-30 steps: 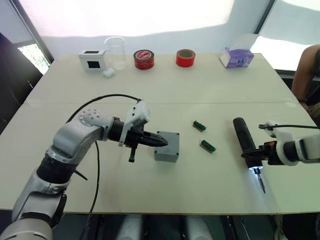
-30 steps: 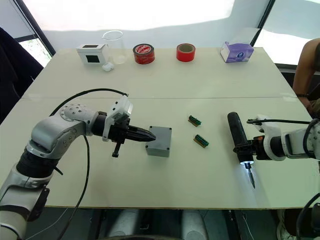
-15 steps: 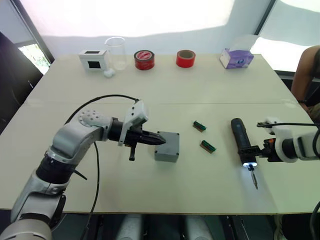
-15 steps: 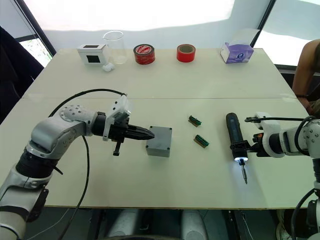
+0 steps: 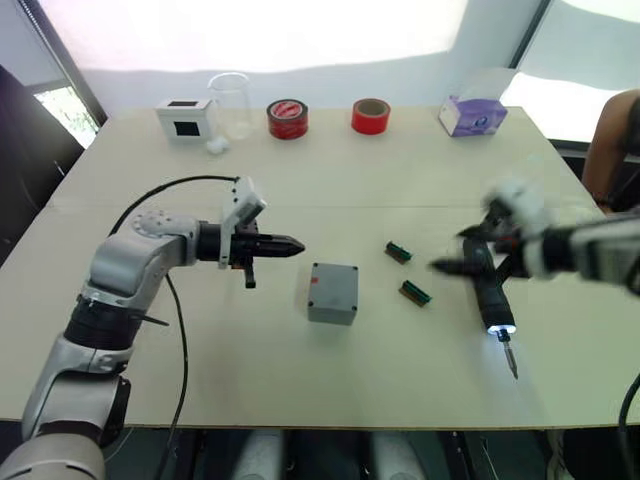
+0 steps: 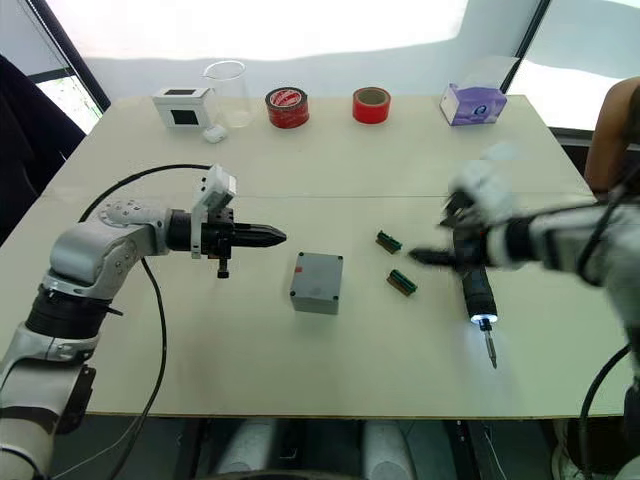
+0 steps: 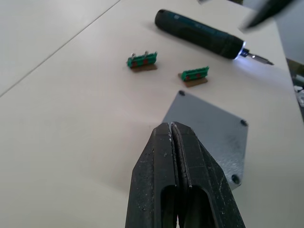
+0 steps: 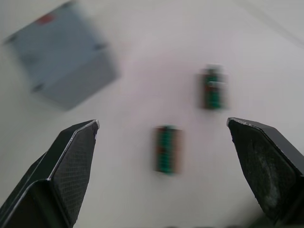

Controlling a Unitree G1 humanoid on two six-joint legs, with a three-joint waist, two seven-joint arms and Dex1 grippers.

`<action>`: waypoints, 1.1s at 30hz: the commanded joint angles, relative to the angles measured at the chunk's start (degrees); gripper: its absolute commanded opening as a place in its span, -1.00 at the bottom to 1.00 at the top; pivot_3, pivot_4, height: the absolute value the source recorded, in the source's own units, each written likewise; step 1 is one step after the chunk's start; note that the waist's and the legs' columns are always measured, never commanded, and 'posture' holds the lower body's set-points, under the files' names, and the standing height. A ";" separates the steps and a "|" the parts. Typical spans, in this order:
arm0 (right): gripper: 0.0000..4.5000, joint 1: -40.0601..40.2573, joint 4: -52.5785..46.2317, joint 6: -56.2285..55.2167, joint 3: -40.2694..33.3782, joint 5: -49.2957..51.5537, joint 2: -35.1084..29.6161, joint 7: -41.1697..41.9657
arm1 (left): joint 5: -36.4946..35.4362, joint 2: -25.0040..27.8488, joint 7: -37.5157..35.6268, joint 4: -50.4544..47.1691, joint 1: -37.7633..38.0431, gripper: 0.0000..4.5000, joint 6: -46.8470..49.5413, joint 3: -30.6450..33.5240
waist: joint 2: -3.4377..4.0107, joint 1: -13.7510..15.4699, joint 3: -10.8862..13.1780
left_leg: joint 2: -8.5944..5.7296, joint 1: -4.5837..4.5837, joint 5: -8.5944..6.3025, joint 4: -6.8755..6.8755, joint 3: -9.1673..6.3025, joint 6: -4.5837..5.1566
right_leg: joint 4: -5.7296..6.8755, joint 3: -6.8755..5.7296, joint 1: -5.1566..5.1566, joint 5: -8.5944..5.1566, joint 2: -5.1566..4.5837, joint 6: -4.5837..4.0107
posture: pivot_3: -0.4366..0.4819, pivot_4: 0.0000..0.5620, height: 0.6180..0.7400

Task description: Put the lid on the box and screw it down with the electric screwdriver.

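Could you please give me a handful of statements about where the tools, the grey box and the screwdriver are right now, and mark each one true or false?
1. The left tool is shut and holds nothing. True.
2. The right tool is clamped on the long black pen-shaped electric screwdriver. False: its fingers are spread wide and empty, and the screwdriver lies on the table.
3. The small square grey box has its flat grey lid on it. True.
4. The left tool touches the box. False: it is off to the box's left, with bare table between them.
5. Two small green circuit pieces lie between the box and the screwdriver. True.
6. The screwdriver's tip light is off. False: it glows.
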 commanded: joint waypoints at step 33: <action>0.98 2.45 -4.93 -9.69 10.99 -13.95 9.46 6.05 | 17.96 -5.26 0.23 7.84 1.47 -1.00 -16.40 -8.40 | -0.13 1.14 -0.03 | -0.02 0.04 0.05 0.13 -0.06 -0.08 | 0.09 -0.04 0.05 0.05 0.02 0.07 | -0.05 -0.47 1.00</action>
